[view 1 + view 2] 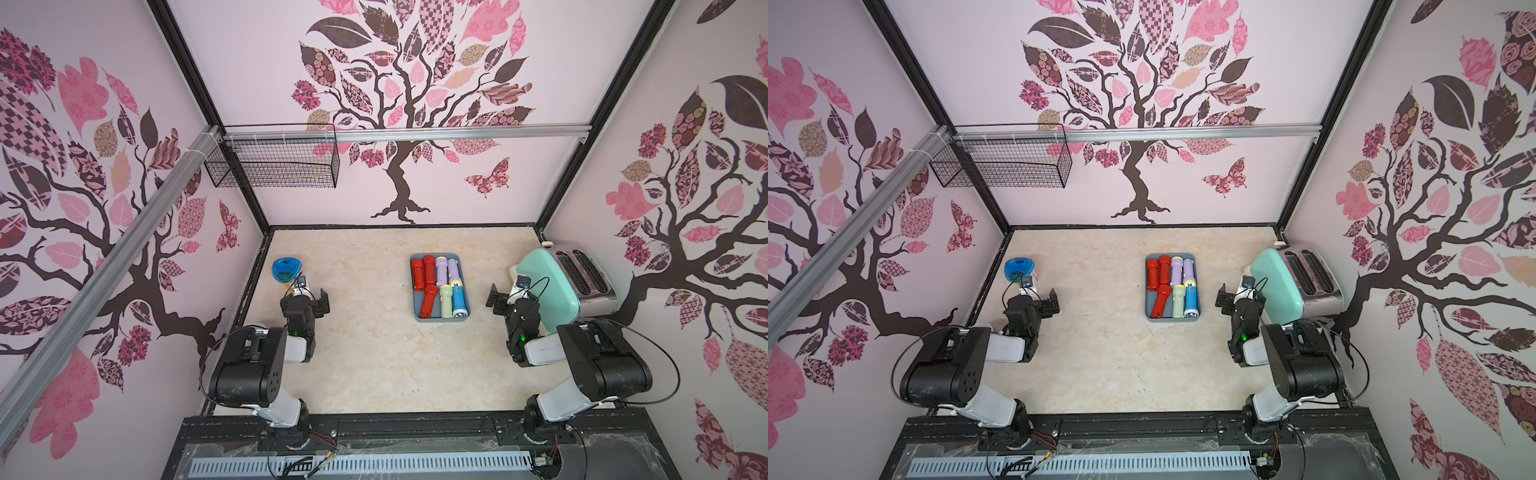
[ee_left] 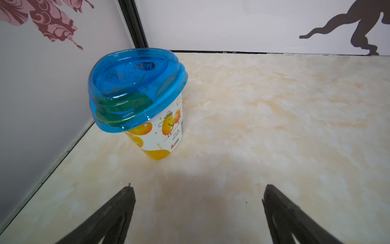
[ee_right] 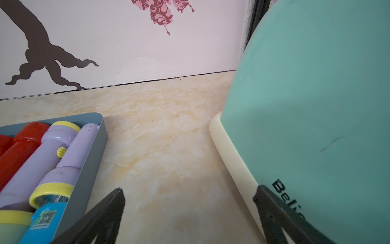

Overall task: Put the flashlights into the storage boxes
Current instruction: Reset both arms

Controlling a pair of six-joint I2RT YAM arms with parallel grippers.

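Inspecting the left arm [image 1: 249,374] first, we find it folded back over the near-left corner of the worktop [image 1: 374,357]. Its elbow is raised and its forearm reaches toward the far edge, running along the left edge. The left gripper [image 2: 198,190] hangs low over the surface with its two fingers spread wide and empty. A blue-lidded cup [image 2: 137,93] stands upright just ahead of it near the left edge, apart from the fingers.

The right arm [image 1: 602,365] mirrors that pose at the near-right corner, folded, with its wrist directed toward the far edge. The right gripper [image 3: 189,190] is likewise spread wide and empty. In the right wrist view one finger overlaps the side of the mint toaster [image 3: 316,105], which stands along the right edge toward the far-right corner. We cannot tell whether finger and toaster touch.

The storage box [image 1: 441,319], a shallow slate-blue tray with a low rim, sits flat on the worktop. It lies right of centre and toward the far edge, nearer the right gripper than the left and well apart from the cup.

We count seven flashlights inside it, lying on their sides in two packed rows. The far row holds two red flashlights [image 1: 417,274] and two lilac flashlights [image 1: 441,270] with yellow rings. The near row holds a third red flashlight [image 1: 429,302], slightly tilted, then a pale green flashlight [image 1: 446,303] and a blue flashlight [image 1: 459,302] against the right rim.
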